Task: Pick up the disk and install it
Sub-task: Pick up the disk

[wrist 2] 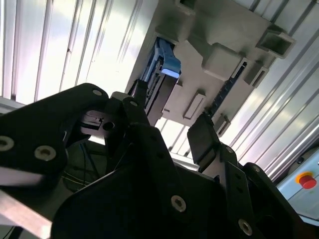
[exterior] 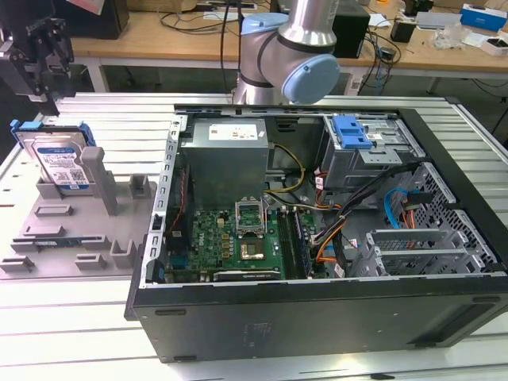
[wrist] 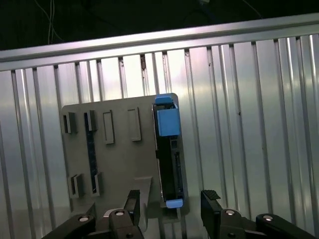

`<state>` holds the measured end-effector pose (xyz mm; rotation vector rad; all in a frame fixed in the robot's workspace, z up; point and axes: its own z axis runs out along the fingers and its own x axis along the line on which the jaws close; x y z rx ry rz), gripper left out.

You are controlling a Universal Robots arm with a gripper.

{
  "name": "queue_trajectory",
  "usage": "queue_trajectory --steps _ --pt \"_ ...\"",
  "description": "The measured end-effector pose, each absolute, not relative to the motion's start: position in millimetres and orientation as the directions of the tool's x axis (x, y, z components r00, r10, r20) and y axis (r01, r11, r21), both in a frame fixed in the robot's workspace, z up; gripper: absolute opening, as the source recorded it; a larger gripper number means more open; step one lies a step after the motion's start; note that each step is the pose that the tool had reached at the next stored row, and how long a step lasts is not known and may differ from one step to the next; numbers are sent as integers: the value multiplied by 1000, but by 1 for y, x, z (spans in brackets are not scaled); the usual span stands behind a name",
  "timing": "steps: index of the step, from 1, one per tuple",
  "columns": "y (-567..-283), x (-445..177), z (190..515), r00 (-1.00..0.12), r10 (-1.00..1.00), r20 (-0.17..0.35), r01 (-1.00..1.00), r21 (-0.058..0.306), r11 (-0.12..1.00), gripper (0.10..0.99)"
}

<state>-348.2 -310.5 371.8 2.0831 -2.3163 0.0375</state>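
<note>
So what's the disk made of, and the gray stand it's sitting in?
I'd say the disk is silvery metal, slightly shiny around its white-and-blue label, which looks like paper. Its blue frame looks like smooth plastic. The gray stand is probably moulded plastic, since it looks dull, blocky and all one colour.

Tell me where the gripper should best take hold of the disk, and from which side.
Probably grip the disk by its two broad flat faces, near the top edge, coming from above. It stands on edge in the grey holder, so only its top is free. The open gripper hangs above it, one finger to each side.
</note>
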Motion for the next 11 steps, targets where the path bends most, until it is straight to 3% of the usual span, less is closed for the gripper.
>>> queue_trajectory --steps 11 --pt "-308 -368 366 -67 -997 36 -998 0 67 600"
